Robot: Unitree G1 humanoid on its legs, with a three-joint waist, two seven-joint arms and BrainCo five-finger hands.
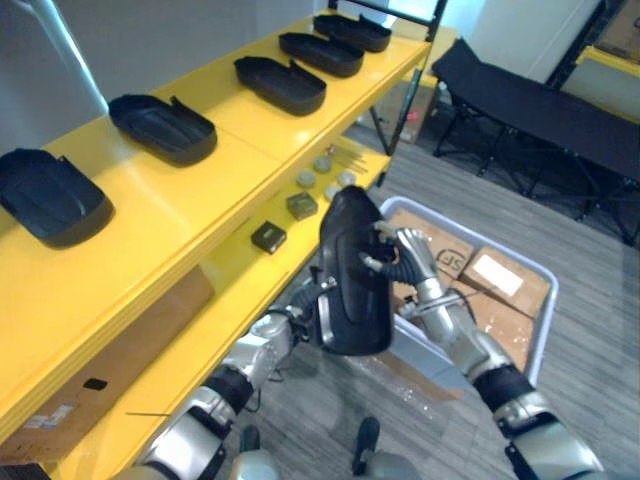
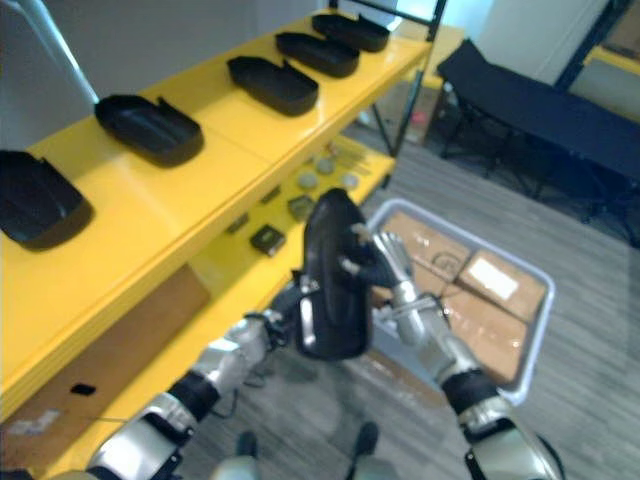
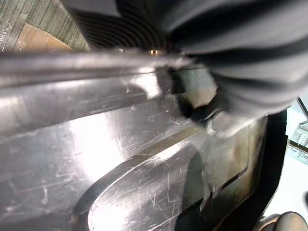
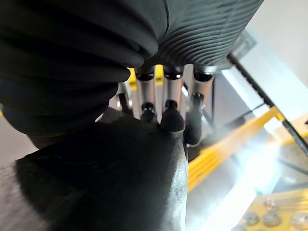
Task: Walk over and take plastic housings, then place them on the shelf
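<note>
Two robot hands hold one black plastic housing upright between them: the right robot hand curls over its edge, while the left robot hand grips its left edge, thumb over the front. Just beyond stands a grey crate of cartons. The placing step looks at hand. The next move probably calls for tipping the housing flat onto bare yellow shelf beside the five housings in a row.
</note>
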